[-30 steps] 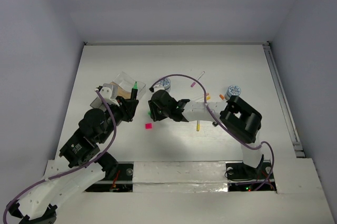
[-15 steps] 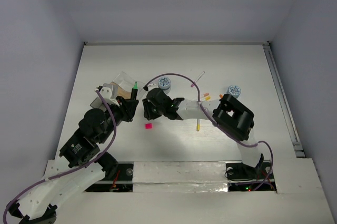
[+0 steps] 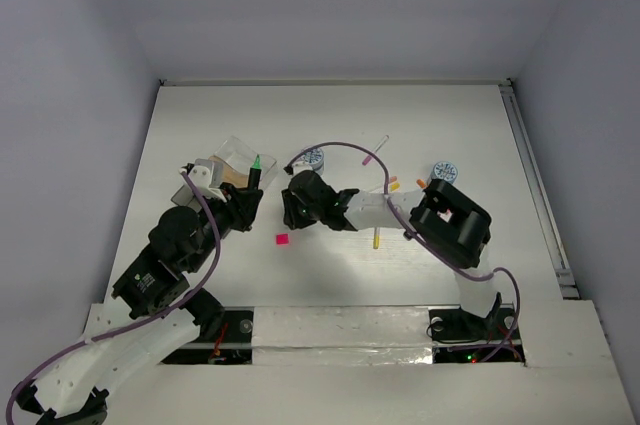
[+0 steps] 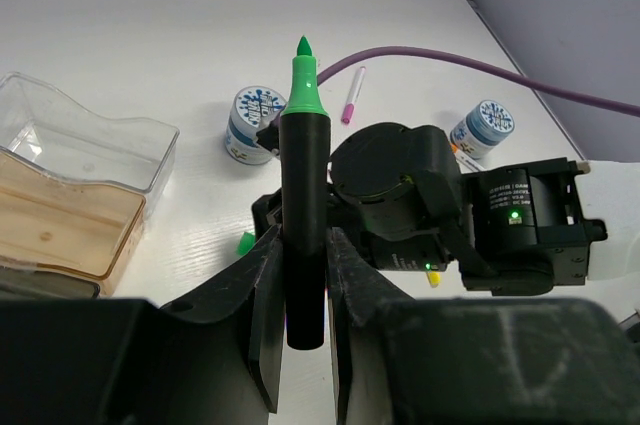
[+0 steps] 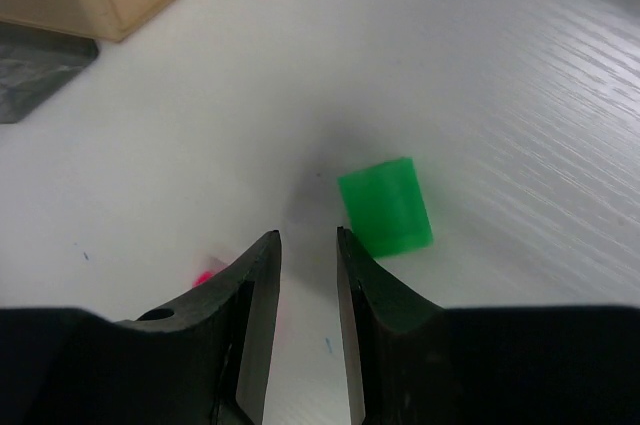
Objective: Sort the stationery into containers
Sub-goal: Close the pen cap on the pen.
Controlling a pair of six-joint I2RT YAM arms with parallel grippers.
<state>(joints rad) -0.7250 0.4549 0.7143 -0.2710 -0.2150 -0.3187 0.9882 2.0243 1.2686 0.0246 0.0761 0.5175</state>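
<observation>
My left gripper (image 4: 303, 245) is shut on a black marker with a green cap (image 4: 304, 175), held upright beside the containers (image 3: 228, 160), with its cap (image 3: 256, 162) pointing up. The clear tray (image 4: 95, 135), tan tray (image 4: 60, 230) and grey tray (image 5: 40, 65) sit joined together. My right gripper (image 5: 306, 237) hangs low over the table, its jaws narrowly open with nothing between them. A green cube (image 5: 386, 205) lies just outside its right fingertip. A pink cube (image 5: 205, 275) peeks out behind its left finger.
Two blue-white discs (image 3: 313, 157) (image 3: 444, 173) stand behind the right arm. A pink-tipped pen (image 3: 375, 151), an orange-tipped pen (image 3: 394, 183) and a yellow-tipped pen (image 3: 376, 237) lie around the right forearm. The pink cube (image 3: 282, 239) lies between the arms. A purple cable (image 4: 430, 57) arcs overhead.
My right gripper swung a little left, then came back right, and its jaws narrowed slightly. The left gripper and its marker have not moved.
</observation>
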